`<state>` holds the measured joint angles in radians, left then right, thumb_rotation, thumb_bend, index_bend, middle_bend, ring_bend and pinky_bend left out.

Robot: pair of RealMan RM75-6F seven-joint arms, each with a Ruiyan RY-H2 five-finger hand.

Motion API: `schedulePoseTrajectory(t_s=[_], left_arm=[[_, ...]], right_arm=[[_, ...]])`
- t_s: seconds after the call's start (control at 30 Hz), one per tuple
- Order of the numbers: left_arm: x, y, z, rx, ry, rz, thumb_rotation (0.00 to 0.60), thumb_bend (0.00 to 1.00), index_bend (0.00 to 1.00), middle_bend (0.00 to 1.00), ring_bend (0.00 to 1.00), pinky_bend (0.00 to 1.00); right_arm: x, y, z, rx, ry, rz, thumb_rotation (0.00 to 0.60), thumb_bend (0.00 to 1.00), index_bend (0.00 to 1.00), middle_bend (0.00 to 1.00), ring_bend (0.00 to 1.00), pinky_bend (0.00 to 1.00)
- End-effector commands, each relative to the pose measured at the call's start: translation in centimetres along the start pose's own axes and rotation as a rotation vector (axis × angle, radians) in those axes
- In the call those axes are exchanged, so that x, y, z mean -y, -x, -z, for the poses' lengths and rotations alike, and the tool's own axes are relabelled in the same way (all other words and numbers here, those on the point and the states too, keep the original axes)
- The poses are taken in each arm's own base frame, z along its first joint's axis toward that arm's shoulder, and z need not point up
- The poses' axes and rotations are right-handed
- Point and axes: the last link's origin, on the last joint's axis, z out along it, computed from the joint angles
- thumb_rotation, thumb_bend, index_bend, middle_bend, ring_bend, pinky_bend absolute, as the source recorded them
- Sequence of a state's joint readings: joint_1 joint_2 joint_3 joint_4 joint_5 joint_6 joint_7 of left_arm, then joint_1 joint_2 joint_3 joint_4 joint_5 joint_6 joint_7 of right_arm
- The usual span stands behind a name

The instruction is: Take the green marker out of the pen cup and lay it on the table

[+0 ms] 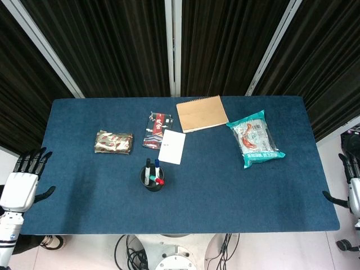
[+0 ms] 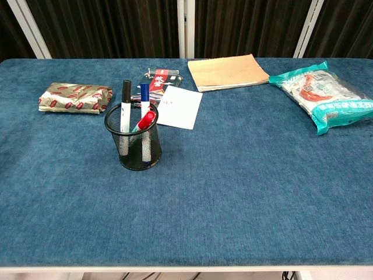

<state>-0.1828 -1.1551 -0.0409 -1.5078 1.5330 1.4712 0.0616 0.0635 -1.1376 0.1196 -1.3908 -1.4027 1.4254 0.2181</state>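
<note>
The table (image 2: 245,192) carries a matt, napped blue cloth cover. The pen cup (image 2: 133,144) is black wire mesh. The markers (image 2: 144,98) have smooth, glossy plastic caps. The notebook (image 2: 227,72) has a matt brown kraft-paper cover. The white card (image 2: 179,107) is plain matt paper. The teal snack bag (image 2: 324,96) and the gold packet (image 2: 74,97) are glossy, crinkled film.

we see even, bright overhead light on the tabletop (image 1: 225,185) in both views; shadows stay short and soft, the snack bag (image 2: 326,96) shows mild glare, and focus is sharp throughout.
</note>
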Motion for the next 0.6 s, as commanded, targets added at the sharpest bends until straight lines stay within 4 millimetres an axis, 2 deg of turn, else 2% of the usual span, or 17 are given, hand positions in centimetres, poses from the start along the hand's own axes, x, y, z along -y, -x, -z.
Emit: schedulePoseTrajectory(t_s=[0.03, 0.4, 0.6], left_arm=[[0.0, 0.1, 0.0, 0.005, -0.001, 0.002, 0.6, 0.18, 0.09, 0.02, 0.0, 0.08], [-1.2, -0.5, -0.1, -0.002, 0.051, 0.018, 0.6, 0.18, 0.09, 0.02, 0.0, 0.08], [-3.5, -1.8, -1.1, 0.024, 0.168, 0.119, 0.6, 0.18, 0.09, 0.02, 0.0, 0.08]], right_arm=[[0.0, -0.1, 0.1, -0.003, -0.002, -0.001, 0.6, 0.06, 0.0, 0.0, 0.0, 0.0], [-0.5, -0.6, 0.2, -0.02, 0.012, -0.013, 0.6, 0.06, 0.0, 0.0, 0.0, 0.0], [0.1, -1.3, 0.1, -0.038, 0.005, -0.026, 0.6, 0.06, 0.0, 0.0, 0.0, 0.0]])
